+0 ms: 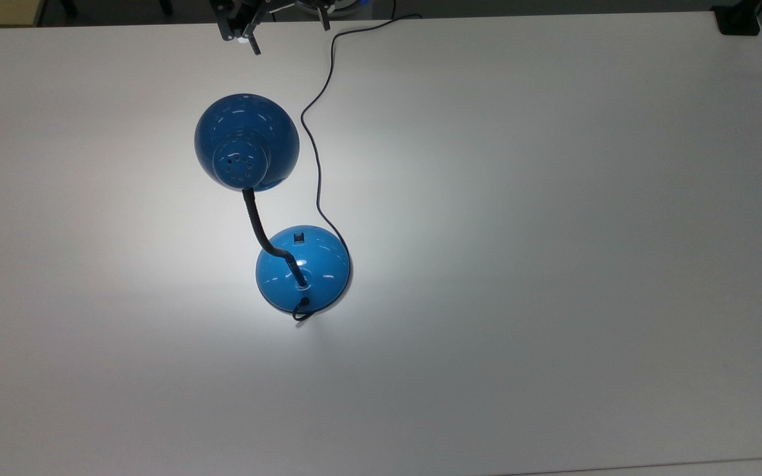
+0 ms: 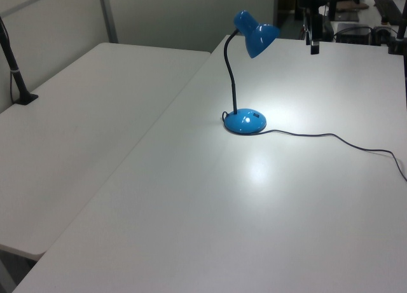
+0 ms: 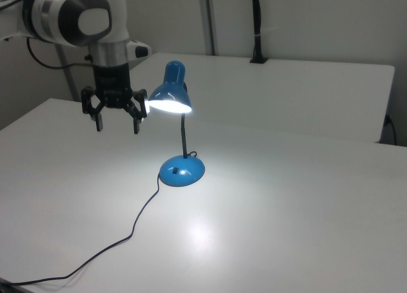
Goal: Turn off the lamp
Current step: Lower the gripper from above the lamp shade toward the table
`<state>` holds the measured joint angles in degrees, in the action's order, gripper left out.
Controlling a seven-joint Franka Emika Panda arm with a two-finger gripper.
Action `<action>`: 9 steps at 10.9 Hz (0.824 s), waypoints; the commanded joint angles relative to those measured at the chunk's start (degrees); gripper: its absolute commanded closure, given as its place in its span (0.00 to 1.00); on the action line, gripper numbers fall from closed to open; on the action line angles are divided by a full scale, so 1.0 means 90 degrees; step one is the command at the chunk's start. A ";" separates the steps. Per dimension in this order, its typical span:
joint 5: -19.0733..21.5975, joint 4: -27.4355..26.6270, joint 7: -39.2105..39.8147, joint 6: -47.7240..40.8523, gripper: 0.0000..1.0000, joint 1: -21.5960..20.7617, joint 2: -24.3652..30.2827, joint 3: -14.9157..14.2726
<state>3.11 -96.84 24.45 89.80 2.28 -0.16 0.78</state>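
Observation:
The blue lamp stands lit on the white table (image 1: 553, 264), its dome shade (image 1: 247, 142) (image 2: 257, 35) (image 3: 168, 93) glowing underneath in the right view. A black gooseneck (image 1: 256, 225) joins the shade to the domed base (image 1: 303, 268) (image 2: 245, 121) (image 3: 182, 170). The small black switch (image 1: 299, 237) sits on the base, on the side toward the shade. The thin cord (image 1: 318, 165) (image 3: 137, 223) trails across the table. My gripper (image 1: 290, 36) (image 2: 310, 44) (image 3: 117, 124) hangs open and empty above the table, beside the shade and apart from it.
A second white table (image 2: 95, 115) adjoins at the left view's left, with a black clamped post (image 2: 19, 83). Another black post (image 3: 256, 26) rises at the back of the right view. A black clamp (image 1: 738, 20) sits at the top view's top right corner.

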 commanded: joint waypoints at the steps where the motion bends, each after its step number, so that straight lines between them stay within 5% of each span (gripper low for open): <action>1: -0.0170 -0.1276 0.0466 0.0448 0.35 0.0146 0.0660 0.0157; 3: -0.0140 -0.2117 0.0467 0.1298 0.50 0.0196 0.0926 0.0157; 5: -0.0121 -0.2723 0.0379 0.2060 0.85 0.0206 0.1082 0.0157; 6: -0.0111 -0.2977 0.0359 0.2324 0.94 0.0206 0.1140 0.0157; 9: 0.0250 -0.3689 -0.0799 0.3755 1.00 0.0225 0.1004 0.0167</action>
<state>3.44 -123.10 24.23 112.83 3.62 7.22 1.40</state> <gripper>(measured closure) 0.987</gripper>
